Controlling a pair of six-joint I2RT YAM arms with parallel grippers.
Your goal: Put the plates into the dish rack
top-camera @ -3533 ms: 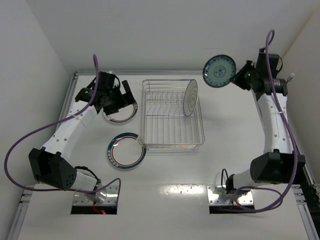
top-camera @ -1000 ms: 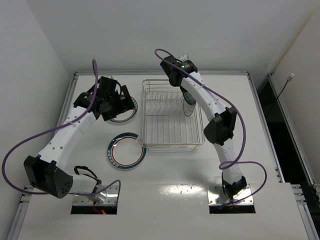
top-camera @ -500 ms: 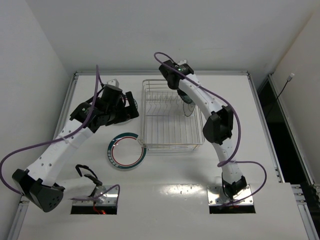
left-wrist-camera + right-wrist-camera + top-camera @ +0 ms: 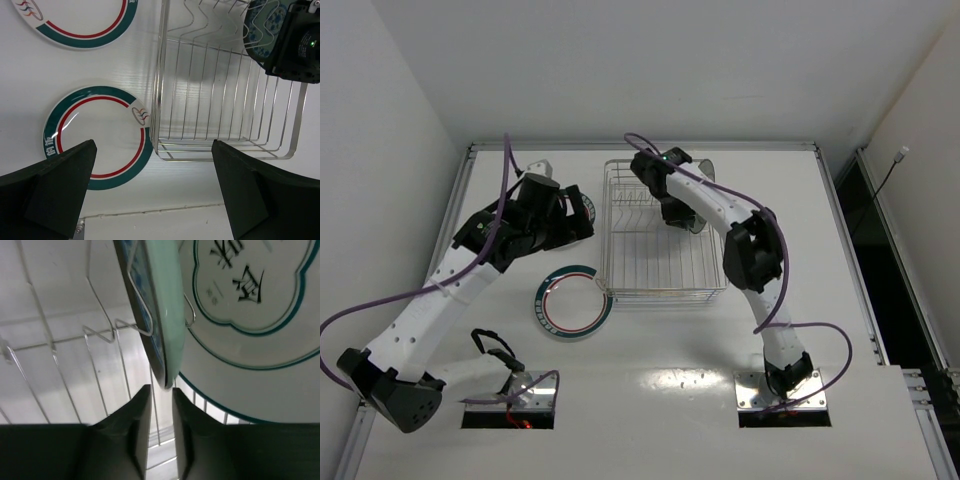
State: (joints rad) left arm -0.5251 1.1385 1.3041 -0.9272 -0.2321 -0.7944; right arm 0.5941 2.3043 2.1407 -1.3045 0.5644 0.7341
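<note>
Here, the right fingers (image 4: pixel 130 430) stand a narrow gap apart at the lower rim of the teal patterned plate (image 4: pixel 155 305). The plate stands on edge among the upright dividers of the dish rack (image 4: pixel 159 75), toward its far right. Whether the fingers pinch the rim or merely flank it cannot be told. Just behind that plate the white grey-rimmed plate (image 4: pixel 250 305) also stands upright, its face bearing a teal outline and dark characters. The right arm reaches over the rack's far end from above. Across the worktop (image 4: pixel 720 380), the left fingers (image 4: pixel 55 185) are spread wide and hold nothing, hovering just left of the rack. Below them one green-rimmed plate (image 4: pixel 95 137) lies flat with its red ring showing, its edge just beside the rack's near left corner. The second green-rimmed plate (image 4: pixel 80 22) lies flat farther back, also left of the rack, and is largely hidden beneath the left arm in the overhead view.
</note>
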